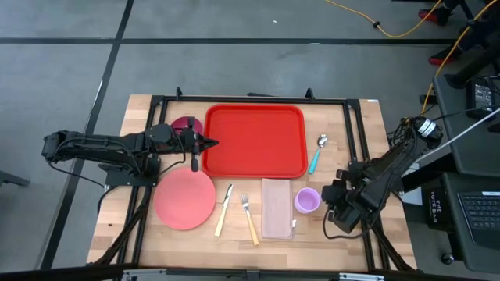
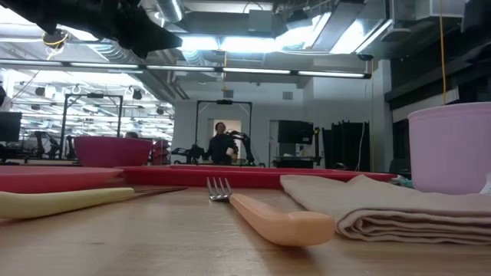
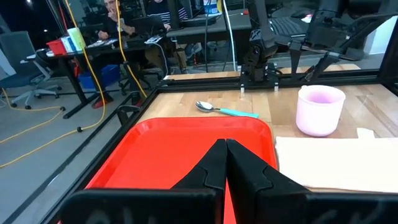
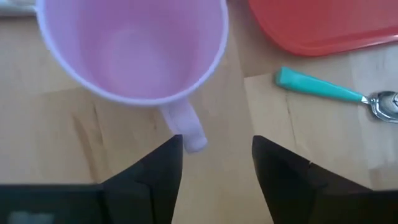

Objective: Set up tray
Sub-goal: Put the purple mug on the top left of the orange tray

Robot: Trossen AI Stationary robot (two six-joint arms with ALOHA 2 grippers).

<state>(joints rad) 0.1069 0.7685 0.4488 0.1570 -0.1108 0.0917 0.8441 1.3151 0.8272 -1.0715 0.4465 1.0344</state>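
The red tray point(image 1: 254, 140) lies flat at the table's middle far side. My left gripper point(image 1: 205, 143) hangs shut in the air over the tray's left rim point(image 3: 124, 155), touching nothing. A lilac cup point(image 1: 306, 200) stands upright on the table to the right of a folded napkin point(image 1: 276, 207). My right gripper point(image 4: 214, 155) is open and slants down just right of the cup. The cup's handle point(image 4: 186, 130) points at the gap between its fingers, close beside one fingertip point(image 4: 171, 155).
A pink plate point(image 1: 184, 199), a knife point(image 1: 224, 209) and a fork point(image 1: 249, 218) lie near the front edge, left of the napkin. A magenta bowl point(image 1: 187, 125) stands at the tray's far left corner. A teal-handled spoon point(image 1: 318, 152) lies right of the tray.
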